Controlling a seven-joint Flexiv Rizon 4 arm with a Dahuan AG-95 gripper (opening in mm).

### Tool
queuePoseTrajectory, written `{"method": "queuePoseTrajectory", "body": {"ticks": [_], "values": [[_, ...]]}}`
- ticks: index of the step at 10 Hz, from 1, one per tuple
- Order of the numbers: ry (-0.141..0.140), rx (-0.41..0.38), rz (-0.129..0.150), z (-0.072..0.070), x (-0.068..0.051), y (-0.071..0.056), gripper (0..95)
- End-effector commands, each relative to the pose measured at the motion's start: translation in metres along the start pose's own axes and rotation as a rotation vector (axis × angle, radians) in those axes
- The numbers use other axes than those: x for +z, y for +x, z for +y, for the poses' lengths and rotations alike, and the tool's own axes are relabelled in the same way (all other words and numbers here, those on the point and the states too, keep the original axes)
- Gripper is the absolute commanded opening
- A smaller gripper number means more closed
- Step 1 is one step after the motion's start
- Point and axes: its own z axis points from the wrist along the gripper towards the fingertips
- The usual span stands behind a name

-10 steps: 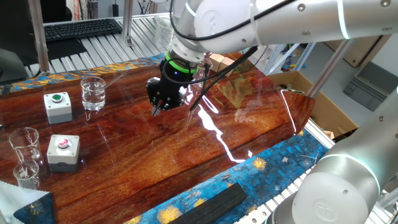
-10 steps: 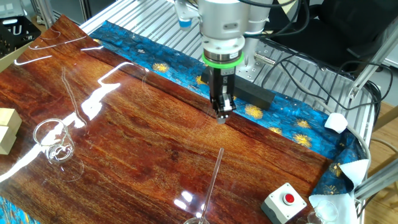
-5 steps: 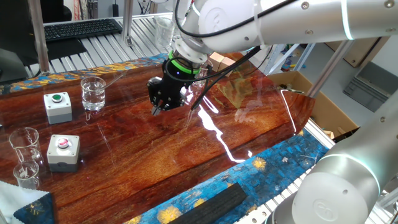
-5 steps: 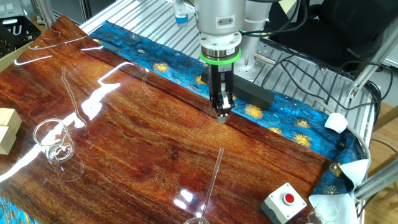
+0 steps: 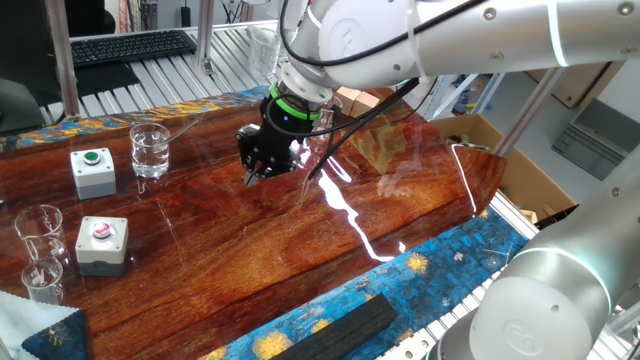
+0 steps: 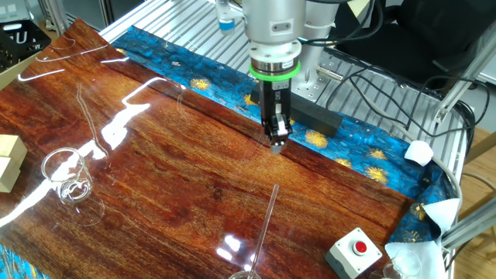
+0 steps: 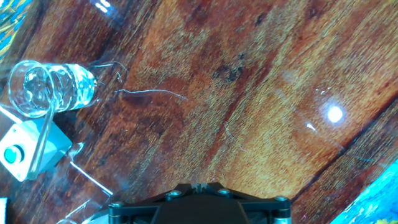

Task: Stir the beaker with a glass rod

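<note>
Glossy wooden table (image 5: pixel 250 240) edged by blue patterned cloth (image 6: pixel 194 74).

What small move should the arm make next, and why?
Probably open the gripper. Its jaws are shut and empty, while the glass rod leans in the tall glass, well apart from the gripper. No grasp is possible with shut jaws.

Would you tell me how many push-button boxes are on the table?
2. The green-button box sits beside a clear glass; the red-button box lies nearer the camera, by two small beakers. The arm may hide more.
</note>
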Motion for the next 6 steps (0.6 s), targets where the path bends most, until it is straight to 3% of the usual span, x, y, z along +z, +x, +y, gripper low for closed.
{"method": "queuePoseTrajectory", "body": {"ticks": [1, 5, 6], "values": [[0.01, -0.007, -0.019, 0.001, 0.0012, -0.0006, 0.0], [0.001, -0.028, -0.019, 0.001, 0.0012, -0.0006, 0.0], [0.012, -0.045, -0.032, 0.001, 0.0012, -0.0006, 0.0]]}}
